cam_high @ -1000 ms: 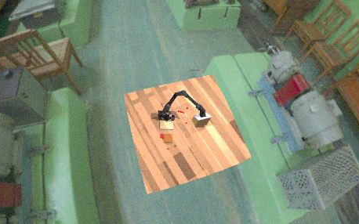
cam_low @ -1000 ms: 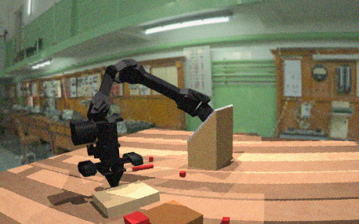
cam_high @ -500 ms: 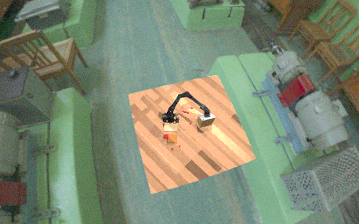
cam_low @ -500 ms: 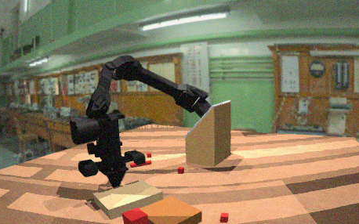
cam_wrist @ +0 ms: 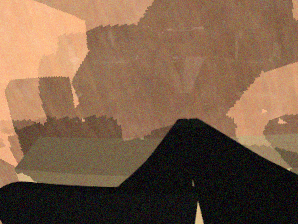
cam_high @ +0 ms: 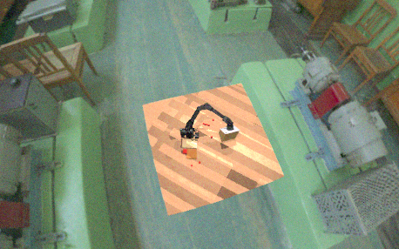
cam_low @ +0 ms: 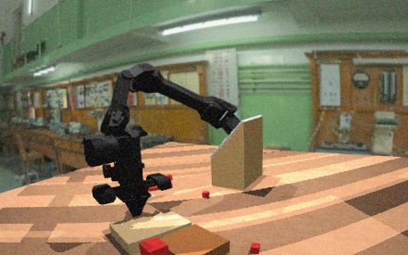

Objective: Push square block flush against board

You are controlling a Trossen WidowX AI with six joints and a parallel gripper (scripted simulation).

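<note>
The pale board [cam_high: 189,143] [cam_low: 149,227] [cam_wrist: 85,155] lies flat on the table. The orange-brown square block [cam_high: 192,153] [cam_low: 198,241] lies flat along its long side, on the side away from my gripper. They look to be touching or nearly so; a hairline gap cannot be ruled out. In the top view their right edges look about even. My gripper [cam_high: 190,137] [cam_low: 136,215] [cam_wrist: 186,128] is shut and empty, tip down at the board's far long side. Whether the tip touches the board is unclear.
A red cube [cam_high: 185,151] [cam_low: 153,246] sits beside the block, close to the board. Small red pieces lie around, one [cam_high: 199,162] [cam_low: 255,248] past the block and one [cam_high: 212,137] [cam_low: 206,194] toward the arm's wedge-shaped base [cam_high: 228,134] [cam_low: 240,156].
</note>
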